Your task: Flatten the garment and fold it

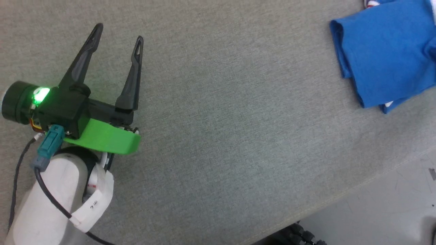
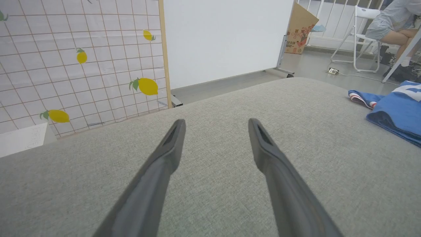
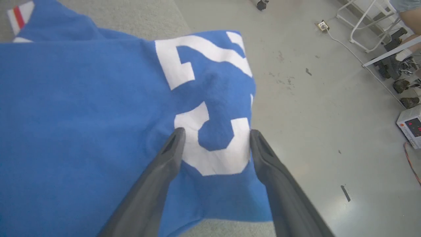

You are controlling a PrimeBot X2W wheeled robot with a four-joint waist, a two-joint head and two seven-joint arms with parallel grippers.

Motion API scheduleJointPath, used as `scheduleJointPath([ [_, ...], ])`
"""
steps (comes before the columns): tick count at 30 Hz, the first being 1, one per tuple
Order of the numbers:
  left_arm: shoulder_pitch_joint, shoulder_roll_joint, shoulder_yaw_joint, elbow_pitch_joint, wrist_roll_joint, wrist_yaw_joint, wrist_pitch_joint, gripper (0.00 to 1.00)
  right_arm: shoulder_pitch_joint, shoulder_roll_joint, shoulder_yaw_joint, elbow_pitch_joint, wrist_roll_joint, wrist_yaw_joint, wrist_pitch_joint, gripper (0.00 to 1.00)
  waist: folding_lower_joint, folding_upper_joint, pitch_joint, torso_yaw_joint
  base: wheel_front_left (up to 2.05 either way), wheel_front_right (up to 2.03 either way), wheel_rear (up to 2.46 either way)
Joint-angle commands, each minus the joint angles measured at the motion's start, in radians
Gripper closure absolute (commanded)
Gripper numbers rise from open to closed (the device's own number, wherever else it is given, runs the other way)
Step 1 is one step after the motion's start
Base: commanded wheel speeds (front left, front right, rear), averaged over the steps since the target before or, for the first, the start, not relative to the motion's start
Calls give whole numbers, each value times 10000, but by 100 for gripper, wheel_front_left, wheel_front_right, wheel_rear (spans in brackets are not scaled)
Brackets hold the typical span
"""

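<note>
Garment [image 1: 385,58] on table [image 1: 221,119], far right

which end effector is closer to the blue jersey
Right. The right end effector is directly over the jersey, fingers spread; the left end effector is well apart over the table.

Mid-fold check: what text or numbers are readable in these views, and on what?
"23": big white numerals on the blue garment, seen sideways and creased.
Cardboard box: red print, too blurred to read.
White band on the left forearm: handwriting, not legible.
Bench instrument on the floor: red digits, too small.
</note>
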Motion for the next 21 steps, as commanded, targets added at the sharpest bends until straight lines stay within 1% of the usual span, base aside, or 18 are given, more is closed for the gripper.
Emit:
scheduleJointPath([
  [1, 176, -42, 32, 86, -100, 79, -149, 0, 20, -50, -182, 40, -113, -15, -92, 0, -1, 120, -535, 4, 0, 0, 0],
  [3, 395, -135, 70, 259, -193, 173, -345, 0, 225, -100, -362, -157, -460, -15, -125, 0, -1, 120, -927, 53, 0, 0, 0],
  [5, 688, -237, 110, 467, -298, 281, -549, 0, 626, -167, -683, -690, -718, -15, -132, 0, -1, 120, -1389, 120, 0, 0, 0],
  [8, 1261, -375, 265, 741, -498, 505, -864, 0, 1493, -28, -1098, -1398, -1088, -15, -135, 0, -1, 120, -2109, 220, 0, 0, 0],
  [14, 2399, -614, 533, 1105, -817, 940, -1330, 0, 3386, 484, -1647, -2908, -1651, -15, -137, 0, -1, 120, -3321, 677, 0, 0, 0],
  [17, 2872, -752, 632, 1247, -933, 1164, -1472, 0, 4350, 889, -1810, -3805, -1775, -15, -138, 0, -1, 120, -3777, 992, 0, 0, 0],
  [21, 3271, -986, 687, 1534, -1128, 1305, -1684, 0, 5449, 1445, -2019, -4955, -1920, -15, 29, 0, -1, 120, -4271, 1530, 0, 0, 0],
])
